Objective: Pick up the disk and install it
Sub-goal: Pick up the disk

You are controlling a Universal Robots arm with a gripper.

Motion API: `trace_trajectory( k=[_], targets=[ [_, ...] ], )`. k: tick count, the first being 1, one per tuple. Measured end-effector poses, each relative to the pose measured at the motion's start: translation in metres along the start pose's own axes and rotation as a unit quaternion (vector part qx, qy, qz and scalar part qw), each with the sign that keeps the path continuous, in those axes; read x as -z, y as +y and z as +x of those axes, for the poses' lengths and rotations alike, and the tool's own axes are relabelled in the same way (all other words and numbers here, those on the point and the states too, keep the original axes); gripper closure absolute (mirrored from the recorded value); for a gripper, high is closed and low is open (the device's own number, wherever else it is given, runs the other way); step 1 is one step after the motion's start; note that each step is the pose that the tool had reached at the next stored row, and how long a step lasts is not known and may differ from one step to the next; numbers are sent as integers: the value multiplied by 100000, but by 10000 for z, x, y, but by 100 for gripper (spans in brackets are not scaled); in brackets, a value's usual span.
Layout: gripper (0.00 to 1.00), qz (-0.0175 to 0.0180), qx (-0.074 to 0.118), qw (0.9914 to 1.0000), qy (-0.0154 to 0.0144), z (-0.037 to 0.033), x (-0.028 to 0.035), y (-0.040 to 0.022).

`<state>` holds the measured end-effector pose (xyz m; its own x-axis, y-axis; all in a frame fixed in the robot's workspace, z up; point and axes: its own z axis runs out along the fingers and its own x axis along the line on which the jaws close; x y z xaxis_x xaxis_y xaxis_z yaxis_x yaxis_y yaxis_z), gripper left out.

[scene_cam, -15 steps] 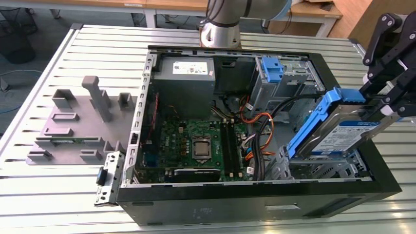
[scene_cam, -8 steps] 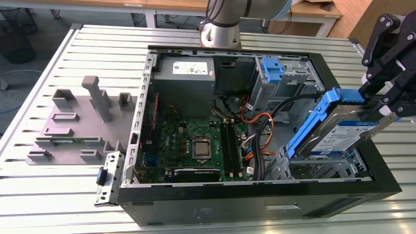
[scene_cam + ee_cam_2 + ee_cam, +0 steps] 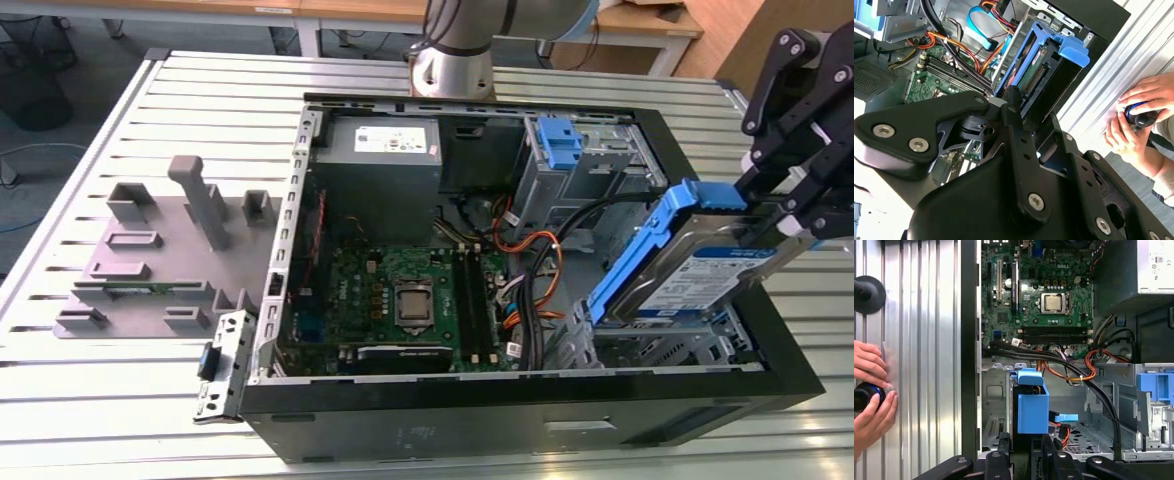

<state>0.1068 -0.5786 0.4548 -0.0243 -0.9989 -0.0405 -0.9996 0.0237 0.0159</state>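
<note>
The tool [image 3: 778,222] clamps the disk [image 3: 694,275], tilted above the drive cage [image 3: 667,345] at the case's corner; entering this skewed, I reckon it could jam there or pinch the cables [image 3: 537,245].

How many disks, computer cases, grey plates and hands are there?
disk: 1
computer case: 1
grey plate: 1
hands: 2
Total: 5
</note>
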Motion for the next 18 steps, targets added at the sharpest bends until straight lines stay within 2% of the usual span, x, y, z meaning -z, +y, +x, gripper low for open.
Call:
trace_trajectory(
  k=[18],
  targets=[
    [65,2,-58,100000,2,-17,-24,-8]
  ],
)
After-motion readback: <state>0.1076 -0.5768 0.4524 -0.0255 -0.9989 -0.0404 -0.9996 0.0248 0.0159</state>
